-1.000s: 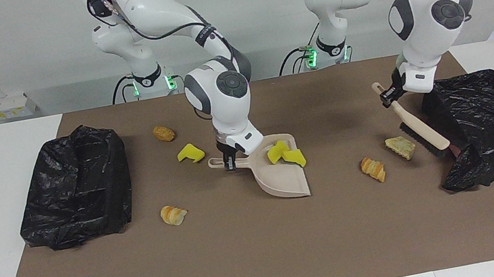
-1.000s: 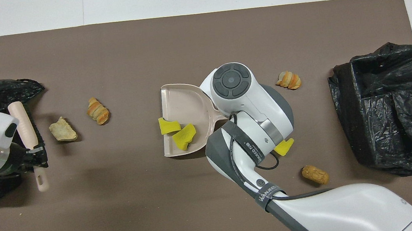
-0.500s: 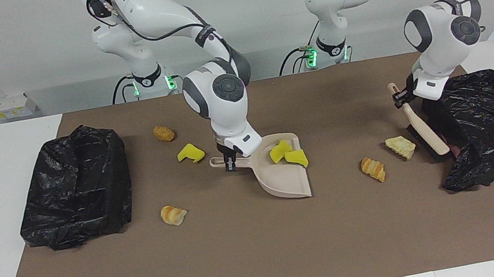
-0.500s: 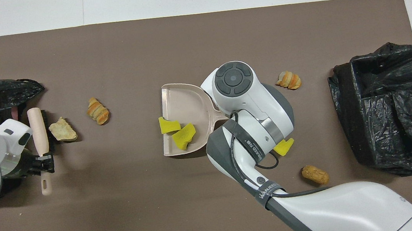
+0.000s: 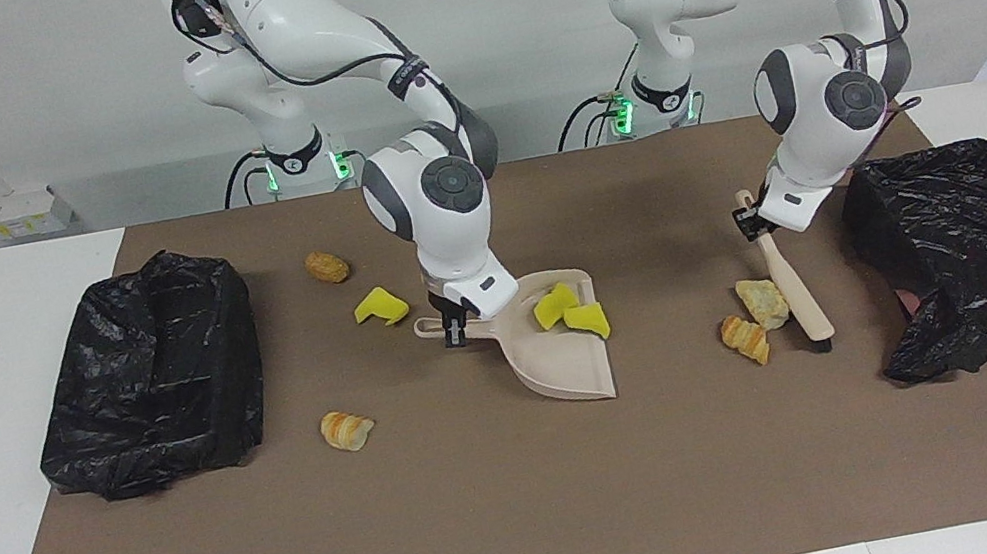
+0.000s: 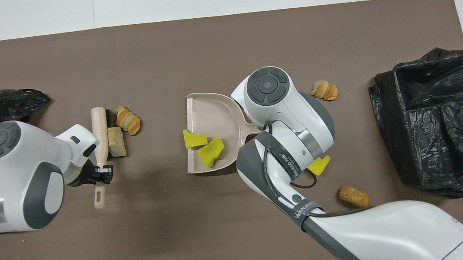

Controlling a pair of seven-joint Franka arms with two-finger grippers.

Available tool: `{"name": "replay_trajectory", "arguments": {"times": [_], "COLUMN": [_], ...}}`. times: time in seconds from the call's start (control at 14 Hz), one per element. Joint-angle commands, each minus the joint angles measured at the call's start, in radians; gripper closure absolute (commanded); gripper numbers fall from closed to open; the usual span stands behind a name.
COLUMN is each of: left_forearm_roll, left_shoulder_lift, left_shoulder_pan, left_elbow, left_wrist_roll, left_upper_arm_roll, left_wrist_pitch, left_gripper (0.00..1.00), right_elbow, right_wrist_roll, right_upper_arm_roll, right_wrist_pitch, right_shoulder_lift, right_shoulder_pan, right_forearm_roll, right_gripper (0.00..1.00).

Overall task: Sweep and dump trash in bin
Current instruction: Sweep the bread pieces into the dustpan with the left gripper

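My right gripper point(image 5: 454, 327) is shut on the handle of the beige dustpan point(image 5: 563, 356), which lies mid-table with two yellow foam wedges point(image 5: 569, 312) in it. My left gripper point(image 5: 751, 221) is shut on the handle of the beige brush point(image 5: 799, 294), whose bristles rest on the mat. The brush point(image 6: 98, 127) presses a pale bread lump point(image 6: 116, 142) against a striped pastry point(image 6: 128, 119). A third yellow wedge point(image 5: 380, 306), a tan lump point(image 5: 327, 267) and another striped pastry point(image 5: 346, 430) lie loose toward the right arm's end.
A black-bagged bin point(image 5: 145, 374) stands at the right arm's end of the brown mat point(image 5: 514, 507). Another black-bagged bin point(image 5: 982, 252) stands at the left arm's end, beside the brush. In the overhead view the right arm covers its own gripper.
My left gripper has swept the brush away from the bin toward the dustpan, pushing the pale lump up against the striped pastry. The dustpan has barely shifted.
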Motion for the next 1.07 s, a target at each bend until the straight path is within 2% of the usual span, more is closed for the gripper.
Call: {"name": "replay_trajectory", "arguments": {"times": [0.0, 0.29, 0.57, 0.86, 1.0], "left_forearm_roll": [-0.062, -0.182, -0.190, -0.234, -0.236], "left_shoulder_lift": [0.012, 0.012, 0.006, 0.015, -0.008], "left_shoulder_pan": [-0.110, -0.267, -0.401, -0.401, -0.378], "left_elbow": [0.005, 0.005, 0.021, 0.087, 0.116], "left_wrist_roll": [0.017, -0.004, -0.133, -0.178, -0.179], "left_upper_arm_roll": [0.014, 0.016, 0.014, 0.017, 0.025], "left_wrist_pitch": [0.032, 0.057, 0.052, 0.009, -0.056], "left_gripper": [1.00, 1.00, 1.00, 1.00, 1.00], "right_elbow": [-0.033, -0.032, -0.027, -0.012, 0.007], "right_wrist_roll": [-0.011, -0.010, -0.015, -0.094, -0.126], "right_upper_arm_roll": [0.009, 0.009, 0.009, 0.009, 0.007], "right_wrist_pitch": [0.016, 0.016, 0.013, 0.015, 0.013], "right_shoulder_lift": [-0.015, -0.015, -0.015, -0.012, -0.011], "right_shoulder_pan": [-0.011, -0.011, -0.013, -0.022, -0.024], "right_forearm_roll": [-0.004, -0.004, -0.004, -0.004, -0.004], "right_gripper": [1.00, 1.00, 1.00, 1.00, 1.00]}}
